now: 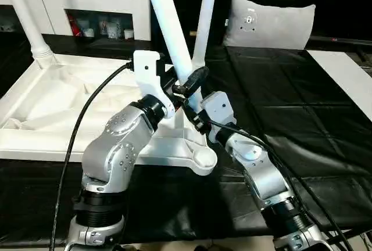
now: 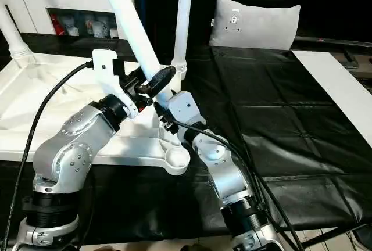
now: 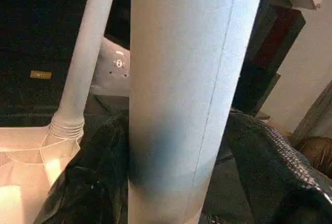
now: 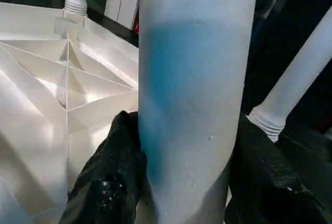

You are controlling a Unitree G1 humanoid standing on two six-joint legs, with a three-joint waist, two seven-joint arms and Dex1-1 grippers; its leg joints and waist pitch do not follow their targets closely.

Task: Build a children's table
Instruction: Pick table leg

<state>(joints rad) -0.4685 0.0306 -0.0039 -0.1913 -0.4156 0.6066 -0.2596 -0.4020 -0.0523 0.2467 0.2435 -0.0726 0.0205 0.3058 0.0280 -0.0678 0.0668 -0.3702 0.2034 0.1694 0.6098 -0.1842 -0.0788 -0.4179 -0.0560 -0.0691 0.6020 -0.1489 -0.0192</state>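
The table top [image 1: 64, 117] lies upside down on the black mat [image 1: 302, 117], its ribbed, cross-braced underside facing up. Two legs already stand in corner sockets on the far side: one far leg [image 1: 204, 13] rises just beyond the grippers, its threaded base seated in its socket, and another far leg [image 1: 26, 18] stands at the far left corner. A third leg [image 1: 168, 24] leans between the two grippers, tilted away from upright. The right gripper [image 4: 181, 182] has its black fingers [image 4: 111, 177] pressed against both sides of this tube, clamping it low down, near the table top's edge. The left gripper [image 3: 176, 182] straddles the same tube slightly higher; its fingers [image 3: 270, 177] lie on either side of the leg, and in the left wrist view a sliver of gap shows beside the tube, so I judge it a loose bracket, not a firm grip. The empty near socket [image 1: 200, 159] sits just below and in front of both sets of fingers, round and open. By the look of it, roughly half the job is done: two legs fitted, the third in hand but not yet seated, its lower end hidden behind the grippers so I cannot tell how close it is to a socket. A fourth leg remains to be fetched. A grey-white cushion [image 1: 270, 21] rests well beyond the fingers, apart from the work.
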